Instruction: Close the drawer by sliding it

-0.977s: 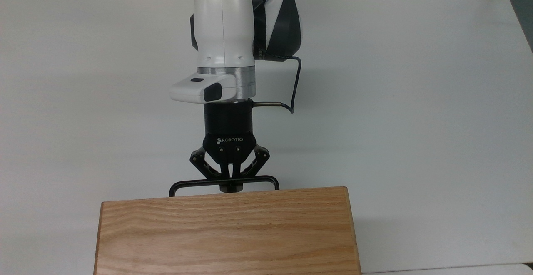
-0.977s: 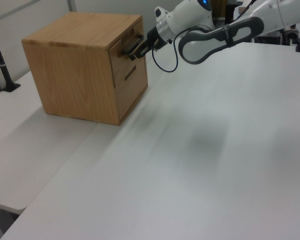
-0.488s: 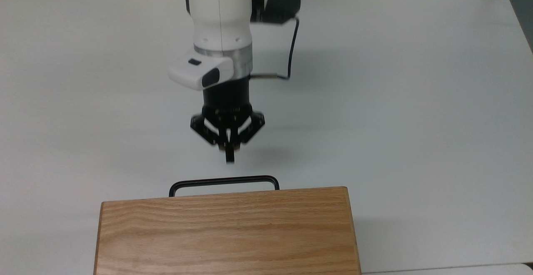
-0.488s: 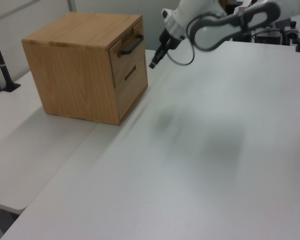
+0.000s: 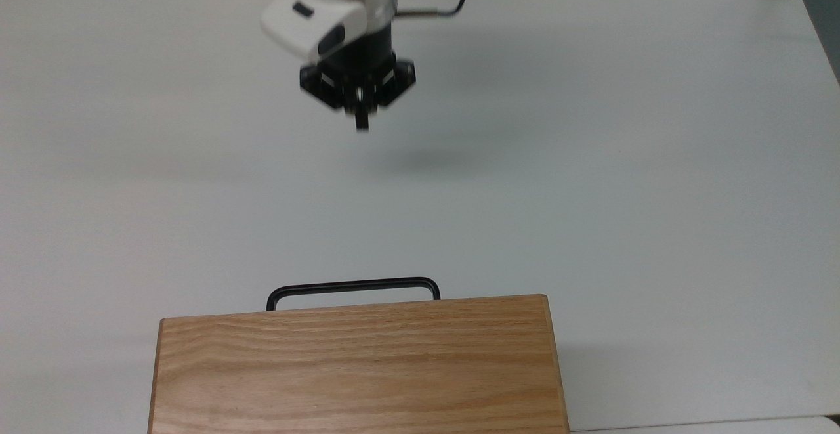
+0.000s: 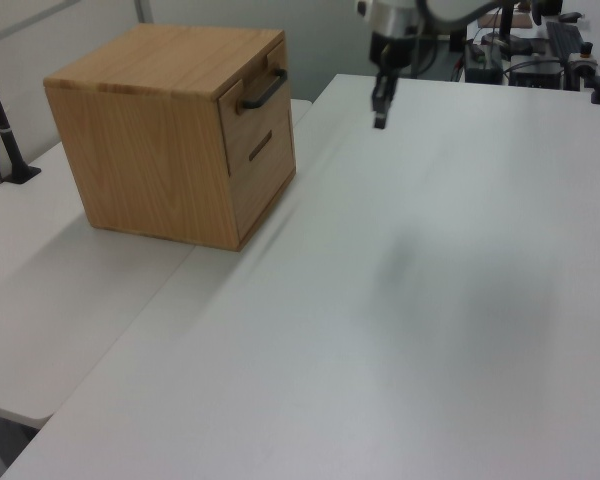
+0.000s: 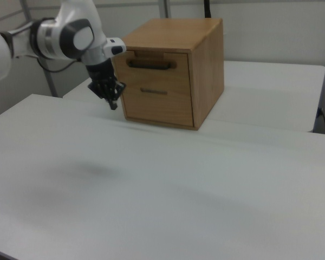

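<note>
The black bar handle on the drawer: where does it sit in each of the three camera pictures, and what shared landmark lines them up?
Top view: the handle lies low and centre-left, jutting past the cabinet's upper edge.
Left view: the handle is upper left, on the cabinet's right-facing front near its top.
Right view: the handle is upper centre-left, across the top drawer.
Shared landmark: the oak cabinet itself, standing on the white table.

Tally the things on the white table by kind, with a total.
Oak cabinet: 1
Drawer with black bar handle, pushed in: 1
Lower drawer front: 1
Gripper, hanging above the table: 1
Total: 4
</note>
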`<state>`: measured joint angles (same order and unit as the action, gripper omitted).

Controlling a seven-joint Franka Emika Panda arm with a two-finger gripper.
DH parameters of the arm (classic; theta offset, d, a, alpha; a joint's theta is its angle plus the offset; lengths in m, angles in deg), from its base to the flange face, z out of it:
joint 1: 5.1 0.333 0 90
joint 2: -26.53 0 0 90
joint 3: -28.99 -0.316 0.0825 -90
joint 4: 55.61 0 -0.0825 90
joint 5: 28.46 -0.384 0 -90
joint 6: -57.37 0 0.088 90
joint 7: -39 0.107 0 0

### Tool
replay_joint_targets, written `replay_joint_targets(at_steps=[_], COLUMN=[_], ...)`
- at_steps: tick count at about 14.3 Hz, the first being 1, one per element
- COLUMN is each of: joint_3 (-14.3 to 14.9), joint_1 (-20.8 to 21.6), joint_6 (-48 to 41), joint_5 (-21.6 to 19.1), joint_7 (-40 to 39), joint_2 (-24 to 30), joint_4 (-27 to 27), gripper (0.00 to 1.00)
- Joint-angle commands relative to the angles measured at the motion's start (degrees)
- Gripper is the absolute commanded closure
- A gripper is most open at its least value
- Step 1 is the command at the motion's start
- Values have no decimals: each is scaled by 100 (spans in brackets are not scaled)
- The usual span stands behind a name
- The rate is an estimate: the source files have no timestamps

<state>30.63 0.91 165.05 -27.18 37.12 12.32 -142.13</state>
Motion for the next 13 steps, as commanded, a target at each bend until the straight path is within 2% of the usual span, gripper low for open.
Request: replay_joint_targets(at_steps=[1, 2, 3, 5, 6, 7, 8, 13], joint_3=[12, 12, 12, 12, 12, 21, 21, 65], joint_1=[-4, -30, -48, -92, -92, -92, -100, -162], joint_6=[-896, -976, -1012, -1204, -1266, -1285, -1302, -1548], joint_5=[91, 91, 91, 73, 91, 91, 91, 82], joint_7=[-75, -75, -84, -75, -49, -23, -5, 109], joint_2=[822, 1015, 1173, 1341, 1368, 1420, 1456, 1562], joint_4=[-558, -646, -725, -830, -857, -857, -866, -805], gripper=[92, 81, 74, 30, 30, 21, 0, 0])
